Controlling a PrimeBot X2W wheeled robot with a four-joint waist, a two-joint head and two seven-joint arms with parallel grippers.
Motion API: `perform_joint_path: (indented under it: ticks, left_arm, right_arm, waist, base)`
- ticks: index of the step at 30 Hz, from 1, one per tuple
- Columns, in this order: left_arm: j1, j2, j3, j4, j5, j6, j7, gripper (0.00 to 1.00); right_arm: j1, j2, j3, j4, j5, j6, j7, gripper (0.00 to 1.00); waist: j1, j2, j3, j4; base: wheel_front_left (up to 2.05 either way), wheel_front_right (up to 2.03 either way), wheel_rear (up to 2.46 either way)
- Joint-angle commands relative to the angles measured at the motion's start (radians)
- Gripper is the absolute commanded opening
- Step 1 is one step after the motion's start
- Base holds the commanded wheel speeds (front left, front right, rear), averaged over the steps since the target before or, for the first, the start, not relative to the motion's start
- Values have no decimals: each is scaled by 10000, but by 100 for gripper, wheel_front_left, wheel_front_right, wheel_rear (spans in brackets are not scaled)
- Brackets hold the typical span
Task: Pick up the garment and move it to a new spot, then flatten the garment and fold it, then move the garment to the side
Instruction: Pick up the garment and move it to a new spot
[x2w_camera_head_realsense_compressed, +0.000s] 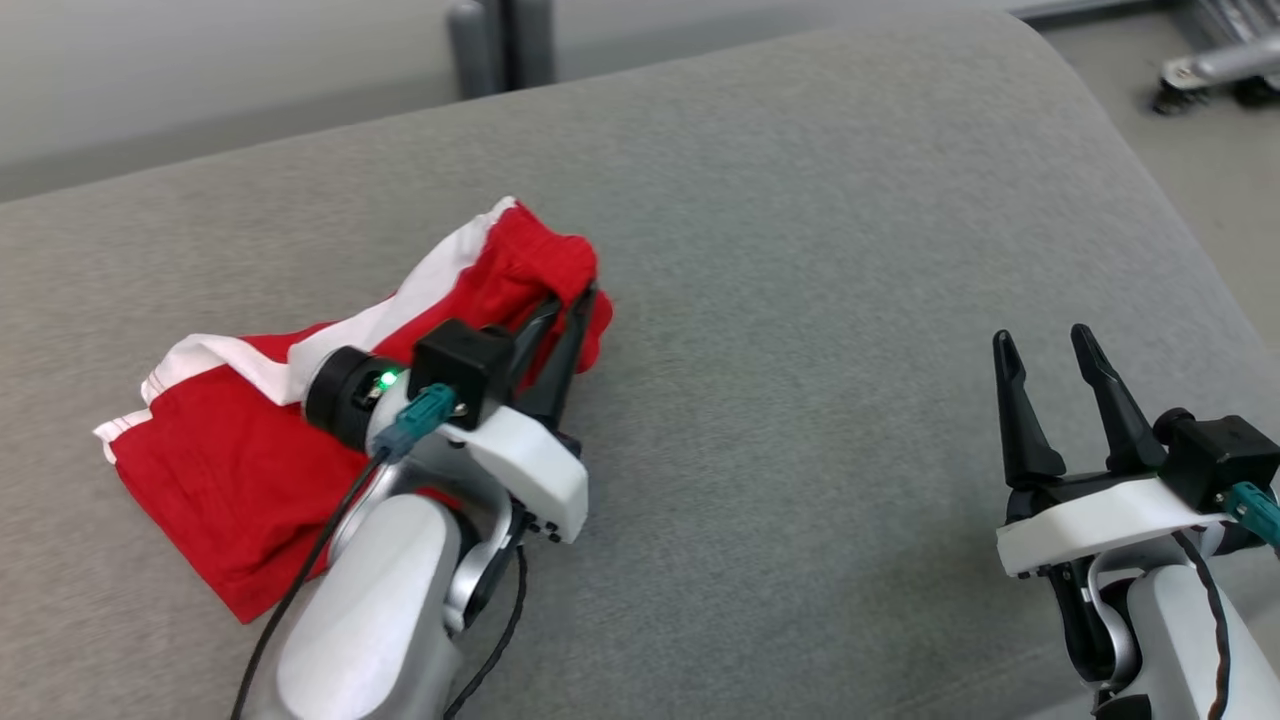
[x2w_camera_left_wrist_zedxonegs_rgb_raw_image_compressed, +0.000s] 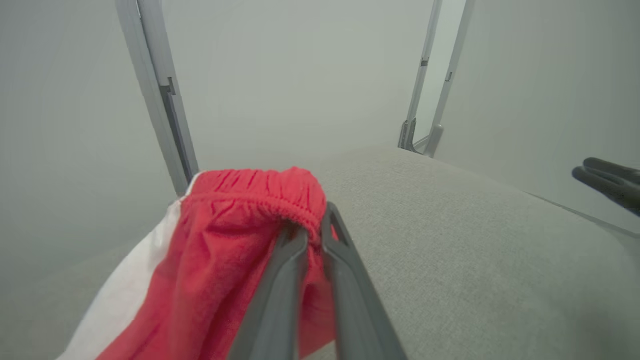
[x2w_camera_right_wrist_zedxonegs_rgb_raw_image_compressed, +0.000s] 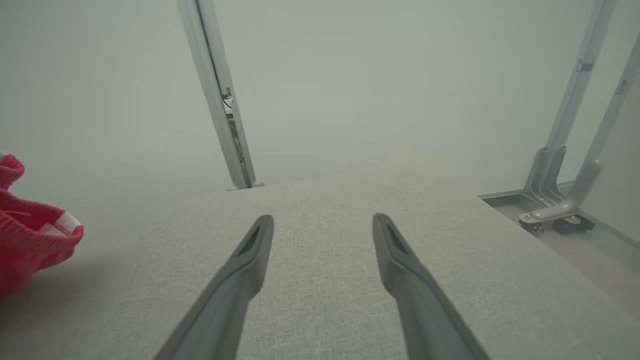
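**One gripper on the garment, the other well apart**

The red garment (x2w_camera_head_realsense_compressed: 220, 470), with a white side stripe, lies crumpled on the left part of the grey padded surface (x2w_camera_head_realsense_compressed: 800, 250). The left gripper (x2w_camera_head_realsense_compressed: 585, 295) has its jaws clenched on the gathered elastic hem at the garment's far right end. In the left wrist view that hem of the garment (x2w_camera_left_wrist_zedxonegs_rgb_raw_image_compressed: 225, 235) is bunched up and pinched at the tips of the left gripper (x2w_camera_left_wrist_zedxonegs_rgb_raw_image_compressed: 315, 220). The right gripper (x2w_camera_head_realsense_compressed: 1042, 345) sits well apart at the lower right, with its jaws released and spread over the bare surface (x2w_camera_right_wrist_zedxonegs_rgb_raw_image_compressed: 325, 300) and nothing between them. In the right wrist view the right gripper (x2w_camera_right_wrist_zedxonegs_rgb_raw_image_compressed: 322, 220) points across the surface, and the garment (x2w_camera_right_wrist_zedxonegs_rgb_raw_image_compressed: 30, 235) shows at the left edge. Grey metal posts (x2w_camera_right_wrist_zedxonegs_rgb_raw_image_compressed: 215, 100) stand beyond the surface's far edge.
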Motion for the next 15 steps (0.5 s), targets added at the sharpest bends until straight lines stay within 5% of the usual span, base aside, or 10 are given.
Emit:
perform_joint_path:
  ticks: [1, 13, 14, 15]
  left_arm:
    - [-399, 40, -293, 242, -131, -5, -35, 0]
    - [-1564, 21, -2933, 2592, -1640, 314, -357, 0]
    - [-1632, 22, -3050, 2780, -1743, 335, -389, 24]
    - [-1658, 22, -3140, 2917, -1887, 345, -468, 88]
  right_arm:
    - [-110, 10, -11, 34, 73, 19, -74, 100]
    - [-425, 295, 37, -84, 268, 19, -74, 100]
    - [-429, 312, 57, -76, 270, 19, -74, 100]
    - [-422, 323, 68, -66, 259, 19, -74, 100]
  waist:
    - [0, -1, 666, -853]
    - [0, -1, 1405, -1721]
    - [0, -1, 1407, -1735]
    - [0, -1, 1395, -1742]
  base:
    - [0, 0, 0]
    - [0, 0, 0]
    - [0, 0, 0]
    - [0, 0, 0]
